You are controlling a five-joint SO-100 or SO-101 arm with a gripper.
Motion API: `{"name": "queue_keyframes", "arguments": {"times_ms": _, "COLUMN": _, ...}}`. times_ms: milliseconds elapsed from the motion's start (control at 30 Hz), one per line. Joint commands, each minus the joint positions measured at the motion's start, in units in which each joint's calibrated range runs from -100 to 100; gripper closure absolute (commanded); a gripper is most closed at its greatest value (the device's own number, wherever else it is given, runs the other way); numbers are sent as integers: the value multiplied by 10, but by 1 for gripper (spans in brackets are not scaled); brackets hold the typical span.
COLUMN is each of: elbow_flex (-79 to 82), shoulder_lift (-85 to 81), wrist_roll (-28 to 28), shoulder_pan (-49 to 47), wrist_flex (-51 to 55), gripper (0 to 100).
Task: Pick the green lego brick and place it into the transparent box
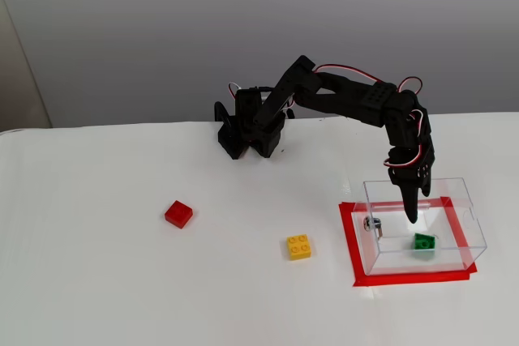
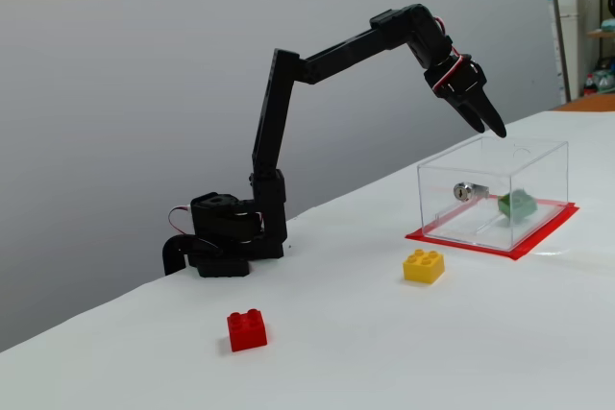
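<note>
Both fixed views: green lego brick (image 1: 422, 241) lies in transparent box (image 1: 474, 224) below parted (empty) jaws.

Small green plastic lego brick (image 2: 517, 204) sits tilted inside the clear rectangular plastic box (image 2: 492, 192); black two-finger gripper (image 2: 487, 124) hangs parted above.
</note>
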Motion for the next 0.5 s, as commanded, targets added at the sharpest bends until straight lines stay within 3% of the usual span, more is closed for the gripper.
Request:
{"name": "queue_keyframes", "arguments": {"times_ms": 0, "elbow_flex": -18, "shoulder_lift": -11, "wrist_roll": -1, "shoulder_pan": 5, "wrist_flex": 0, "gripper": 71}}
{"name": "queue_keyframes", "arguments": {"times_ms": 67, "elbow_flex": -18, "shoulder_lift": -12, "wrist_roll": -1, "shoulder_pan": 6, "wrist_flex": 1, "gripper": 74}}
{"name": "queue_keyframes", "arguments": {"times_ms": 267, "elbow_flex": -26, "shoulder_lift": -20, "wrist_roll": 0, "shoulder_pan": 22, "wrist_flex": 13, "gripper": 96}}
{"name": "queue_keyframes", "arguments": {"times_ms": 467, "elbow_flex": -7, "shoulder_lift": -65, "wrist_roll": 0, "shoulder_pan": 54, "wrist_flex": 34, "gripper": 98}}
